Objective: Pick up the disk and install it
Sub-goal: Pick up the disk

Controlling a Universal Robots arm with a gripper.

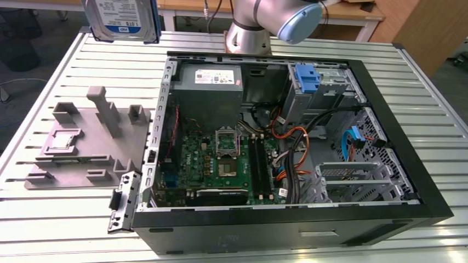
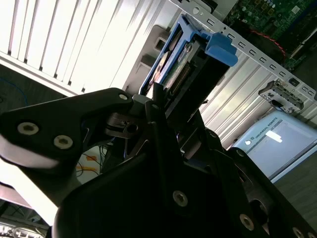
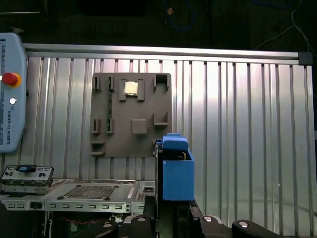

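Up at the exterior view's left, raised over the far edge of the slatted table (image 1: 66, 219), the disk (image 1: 120, 19) hangs with its white-and-blue label facing the camera, well apart from the open computer case (image 1: 278, 230). The first wrist view instead shows it edge-on and upright, with the blue carrier end foremost. The second wrist view alone shows the grip: the gripper (image 2: 173, 116) is closed narrowly, black fingers (image 2: 154, 106) pressed on the disk's two flat sides. The disk is a flat silver slab with blue rails along its edges. I count one disk, one case and one grey fixture plate (image 1: 80, 148). In the first wrist view, one small chip (image 3: 131, 88) sits on the plate and one pendant (image 3: 10, 94) lies beside it.
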